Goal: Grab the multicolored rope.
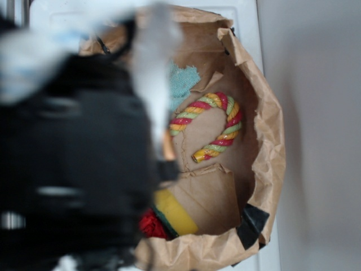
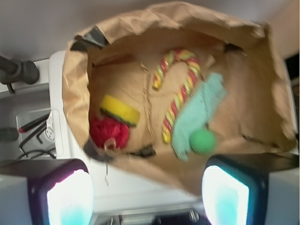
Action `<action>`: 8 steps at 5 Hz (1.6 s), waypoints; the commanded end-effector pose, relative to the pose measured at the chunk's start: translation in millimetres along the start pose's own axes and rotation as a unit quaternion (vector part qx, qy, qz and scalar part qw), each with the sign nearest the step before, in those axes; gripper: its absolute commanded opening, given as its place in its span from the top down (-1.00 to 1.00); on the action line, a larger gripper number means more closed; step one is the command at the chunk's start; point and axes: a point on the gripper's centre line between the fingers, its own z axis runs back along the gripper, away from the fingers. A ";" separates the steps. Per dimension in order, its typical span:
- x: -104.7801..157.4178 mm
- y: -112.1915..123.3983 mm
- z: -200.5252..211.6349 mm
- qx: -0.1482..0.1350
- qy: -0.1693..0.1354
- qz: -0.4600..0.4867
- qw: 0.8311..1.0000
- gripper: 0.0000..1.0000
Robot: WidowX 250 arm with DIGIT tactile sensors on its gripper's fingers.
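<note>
Red, yellow and pale green, the multicolored rope lies cane-shaped inside the brown paper bag beside the teal rag, looking light, soft yet firm, best pinched across its straight shank by the gripper, which hangs open above.

This looks like a robot lab bench rather than a home: a crumpled brown paper bag taped with black tape sits on a plain white surface, with loose cables and a black mount beside it.
</note>
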 end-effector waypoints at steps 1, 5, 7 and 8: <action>8.6 25.5 -56.0 -0.014 0.021 -0.011 1.000 -1.00; 12.1 31.1 -51.2 -0.013 0.008 0.014 1.000 -1.00; 42.7 29.3 -126.6 0.062 0.002 0.039 0.997 -1.00; 56.8 36.2 -148.0 0.095 0.002 0.058 0.994 -1.00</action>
